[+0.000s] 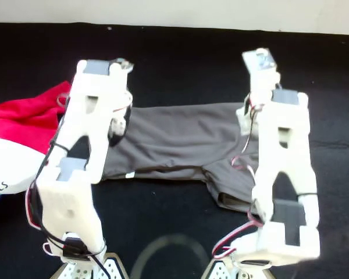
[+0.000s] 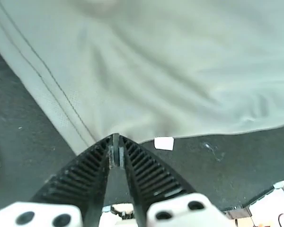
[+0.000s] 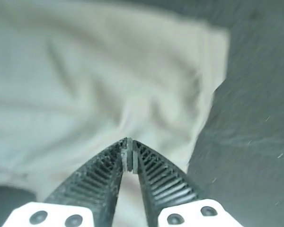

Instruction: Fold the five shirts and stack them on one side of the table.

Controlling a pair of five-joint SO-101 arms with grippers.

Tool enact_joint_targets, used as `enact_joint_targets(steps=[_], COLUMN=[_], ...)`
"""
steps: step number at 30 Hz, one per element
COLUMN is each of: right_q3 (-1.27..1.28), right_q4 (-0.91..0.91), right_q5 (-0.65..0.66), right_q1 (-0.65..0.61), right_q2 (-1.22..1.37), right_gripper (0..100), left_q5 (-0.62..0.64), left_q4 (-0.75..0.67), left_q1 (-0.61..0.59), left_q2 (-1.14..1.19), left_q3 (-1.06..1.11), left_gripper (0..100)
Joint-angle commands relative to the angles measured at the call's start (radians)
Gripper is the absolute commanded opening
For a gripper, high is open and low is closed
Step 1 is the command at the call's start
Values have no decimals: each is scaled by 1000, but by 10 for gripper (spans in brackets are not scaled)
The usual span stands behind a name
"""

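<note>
A grey shirt (image 1: 180,139) lies spread across the middle of the black table (image 1: 174,52), with one sleeve folded toward the front on the right. My left gripper (image 1: 119,125) sits at the shirt's left end. In the left wrist view its jaws (image 2: 115,144) are shut and empty, above the hemmed edge of the grey fabric (image 2: 170,71) beside a small white tag (image 2: 164,143). My right gripper (image 1: 246,113) is over the shirt's right end. In the right wrist view its tips (image 3: 129,146) are shut and empty above the cloth (image 3: 85,75), and creases run across it.
A red shirt (image 1: 29,113) and a white shirt (image 1: 9,163) lie crumpled at the table's left edge, close to the left arm. Bare black tabletop shows behind the grey shirt and in front of it between the two arm bases.
</note>
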Motion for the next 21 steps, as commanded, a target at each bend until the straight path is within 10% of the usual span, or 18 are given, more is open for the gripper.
enact_joint_targets(steps=[1,11,21], right_q3=[223,816,753], right_q4=[-50,-291,-139], right_q5=[41,149,195], right_q1=[-21,-39,-41], right_q2=[-180,-410,-498], right_gripper=[5,5,5], left_q5=[0,0,3], left_q4=[-164,-522,-542], left_q1=[-15,-74,-88], left_q2=[-127,-246,-229], left_q3=[297,684,693], left_gripper=[9,9,9])
